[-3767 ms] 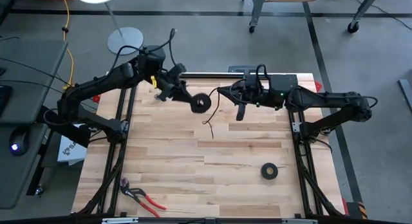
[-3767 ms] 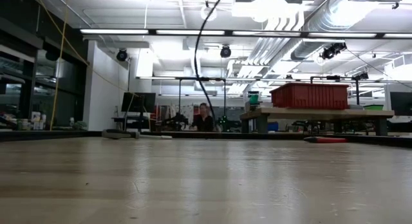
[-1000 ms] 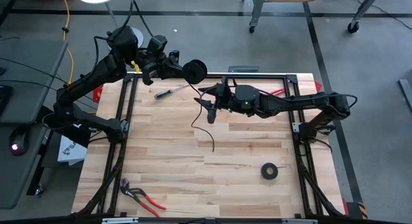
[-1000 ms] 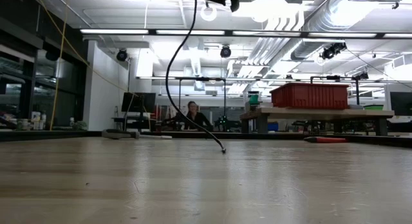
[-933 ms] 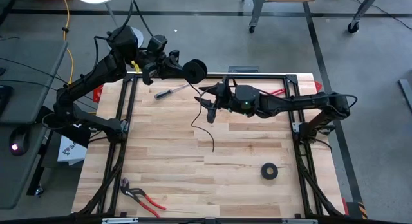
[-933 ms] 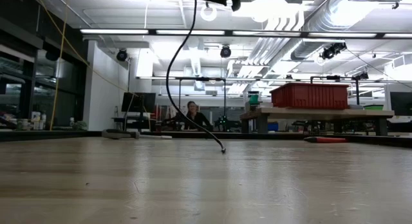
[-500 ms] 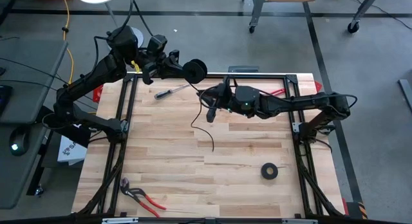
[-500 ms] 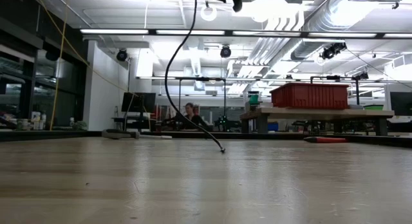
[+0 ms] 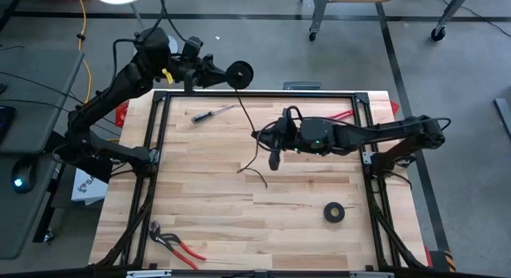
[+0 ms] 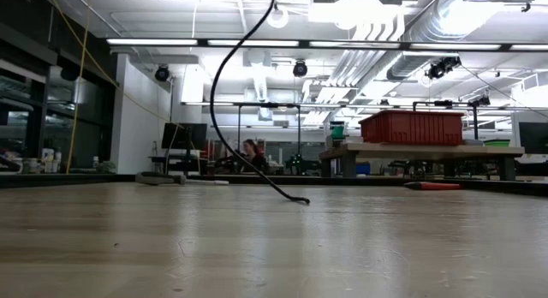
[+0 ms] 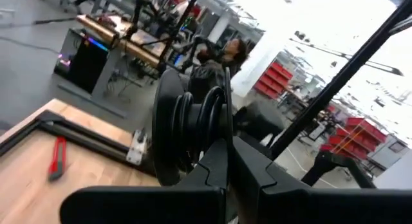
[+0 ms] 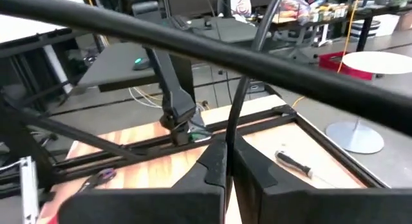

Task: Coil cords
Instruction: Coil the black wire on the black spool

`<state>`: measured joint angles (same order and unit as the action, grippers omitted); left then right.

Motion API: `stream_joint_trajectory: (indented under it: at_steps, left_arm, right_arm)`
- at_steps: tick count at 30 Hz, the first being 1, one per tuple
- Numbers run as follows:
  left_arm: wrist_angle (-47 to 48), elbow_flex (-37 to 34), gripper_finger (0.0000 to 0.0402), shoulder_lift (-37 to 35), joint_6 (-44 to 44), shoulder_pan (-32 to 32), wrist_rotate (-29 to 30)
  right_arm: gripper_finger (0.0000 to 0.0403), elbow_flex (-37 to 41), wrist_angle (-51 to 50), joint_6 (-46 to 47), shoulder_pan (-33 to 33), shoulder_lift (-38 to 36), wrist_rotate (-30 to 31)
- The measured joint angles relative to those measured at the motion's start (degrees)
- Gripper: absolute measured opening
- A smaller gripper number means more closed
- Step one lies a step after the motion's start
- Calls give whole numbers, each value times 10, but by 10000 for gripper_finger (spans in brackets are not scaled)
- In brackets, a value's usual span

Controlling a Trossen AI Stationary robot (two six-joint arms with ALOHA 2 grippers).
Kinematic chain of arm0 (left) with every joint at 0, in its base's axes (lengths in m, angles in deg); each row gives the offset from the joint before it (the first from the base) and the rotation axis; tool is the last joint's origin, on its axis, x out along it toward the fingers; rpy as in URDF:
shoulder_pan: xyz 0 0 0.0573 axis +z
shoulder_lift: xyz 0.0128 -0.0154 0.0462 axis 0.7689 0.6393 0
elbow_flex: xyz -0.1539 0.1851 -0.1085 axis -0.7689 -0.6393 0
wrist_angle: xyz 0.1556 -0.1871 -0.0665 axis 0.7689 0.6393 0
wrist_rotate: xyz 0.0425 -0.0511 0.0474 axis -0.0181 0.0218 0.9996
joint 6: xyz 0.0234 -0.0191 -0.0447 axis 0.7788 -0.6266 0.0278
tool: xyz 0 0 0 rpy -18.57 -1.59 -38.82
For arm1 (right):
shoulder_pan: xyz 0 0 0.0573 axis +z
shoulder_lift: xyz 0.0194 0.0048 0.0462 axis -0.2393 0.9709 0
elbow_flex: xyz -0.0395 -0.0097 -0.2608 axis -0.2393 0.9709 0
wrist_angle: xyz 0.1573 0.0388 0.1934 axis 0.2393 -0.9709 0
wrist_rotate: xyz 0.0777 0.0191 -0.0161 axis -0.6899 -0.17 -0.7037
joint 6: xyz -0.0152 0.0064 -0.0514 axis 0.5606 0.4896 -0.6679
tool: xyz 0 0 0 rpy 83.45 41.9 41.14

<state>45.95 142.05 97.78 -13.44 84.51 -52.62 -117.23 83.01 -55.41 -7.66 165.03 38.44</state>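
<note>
The black cable is partly wound into a small coil (image 9: 238, 73) on a spool held in my left gripper (image 9: 227, 75), high above the table's far edge. The coil also shows in the left wrist view (image 11: 193, 124). From it a free strand (image 9: 246, 109) runs down to my right gripper (image 9: 273, 156) over the table's middle, which is shut on it. Below that gripper the tail (image 9: 255, 176) curves down, and its end lies on the wood (image 10: 300, 199). My left gripper pinches the spool's thin rim (image 11: 215, 137) between its two fingers, reaching level from the table's left. The coil stands on edge, lifted clear of the table. My right gripper has the free strand (image 12: 230, 130) between its two fingers (image 12: 212, 169). The strand runs up from them toward the coil. Below them the cable hangs slack to the table.
A screwdriver (image 9: 211, 114) lies at the far left of the table, a red-handled tool (image 9: 342, 114) at the far right, a black tape roll (image 9: 334, 212) near right, and red pliers (image 9: 177, 244) near left. A black metal frame (image 9: 160, 142) rims the table.
My left gripper has carried the coil up and toward the far edge. My right gripper has moved a little toward the table's left and near edges along the strand. The hanging tail has swung, and its end now lies flatter on the wood.
</note>
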Motion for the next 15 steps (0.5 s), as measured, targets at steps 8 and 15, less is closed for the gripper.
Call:
stream_joint_trajectory:
  at_steps: [8,15]
  left_arm:
    - [121,0,0,-1,-7,3,-45]
    - [228,0,0,3,-27,-19,-93]
  right_arm:
    - [1,0,-75,13,4,-52,-12]
    - [0,0,-86,-10,1,-87,-23]
